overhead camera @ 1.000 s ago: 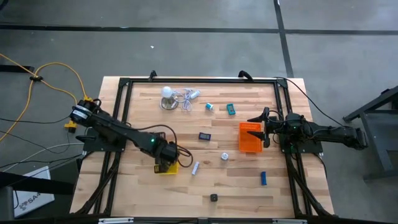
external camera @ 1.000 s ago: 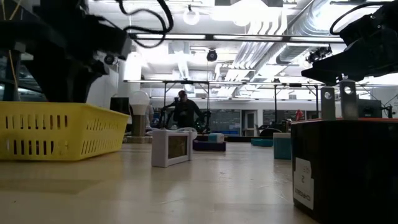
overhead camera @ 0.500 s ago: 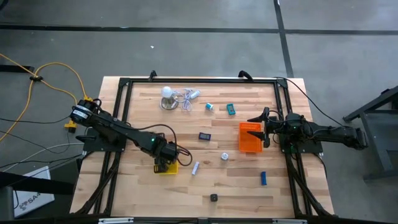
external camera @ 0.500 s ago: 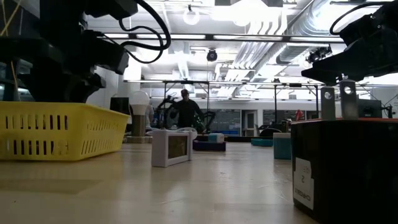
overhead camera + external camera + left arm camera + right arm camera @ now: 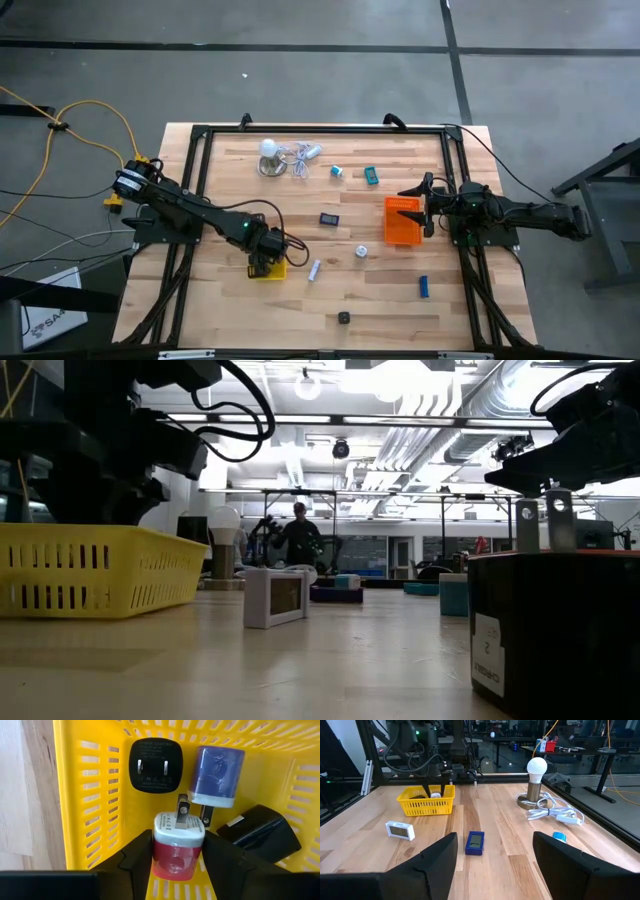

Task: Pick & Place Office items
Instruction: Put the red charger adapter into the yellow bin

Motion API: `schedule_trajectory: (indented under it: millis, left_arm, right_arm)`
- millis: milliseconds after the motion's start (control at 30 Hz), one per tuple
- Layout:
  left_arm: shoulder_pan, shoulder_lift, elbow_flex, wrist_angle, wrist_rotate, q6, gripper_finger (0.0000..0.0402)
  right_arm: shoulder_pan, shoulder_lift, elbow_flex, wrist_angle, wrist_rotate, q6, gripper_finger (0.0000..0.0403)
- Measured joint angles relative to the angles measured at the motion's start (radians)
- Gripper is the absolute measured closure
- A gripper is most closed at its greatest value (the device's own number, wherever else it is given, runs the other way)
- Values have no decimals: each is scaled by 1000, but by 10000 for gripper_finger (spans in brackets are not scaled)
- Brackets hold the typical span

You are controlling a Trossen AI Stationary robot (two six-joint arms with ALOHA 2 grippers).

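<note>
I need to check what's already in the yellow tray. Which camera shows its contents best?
The left wrist view: it looks straight into the yellow tray, showing a black plug, a blue plug, another black block and a red and white plug between the left tool fingers. High, low and right wrist views show only the tray's outside.

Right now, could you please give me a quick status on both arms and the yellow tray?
Left pincer in yellow tray, around red-and-white plug. Right pincer open, waiting by orange tray. Three chargers already inside.

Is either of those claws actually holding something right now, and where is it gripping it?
The left gripper holds a red-and-white plug adapter by its sides, inside the yellow tray. The right gripper holds nothing.
</note>
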Motion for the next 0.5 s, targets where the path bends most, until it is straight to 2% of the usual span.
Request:
schedule_trajectory:
  millis: [167,500]
  left_arm:
    - [0,0,0,3,0,-6,221]
    - [0,0,0,3,0,-6,218]
  right_arm:
    - [0,0,0,0,0,0,155]
    - [0,0,0,0,0,0,155]
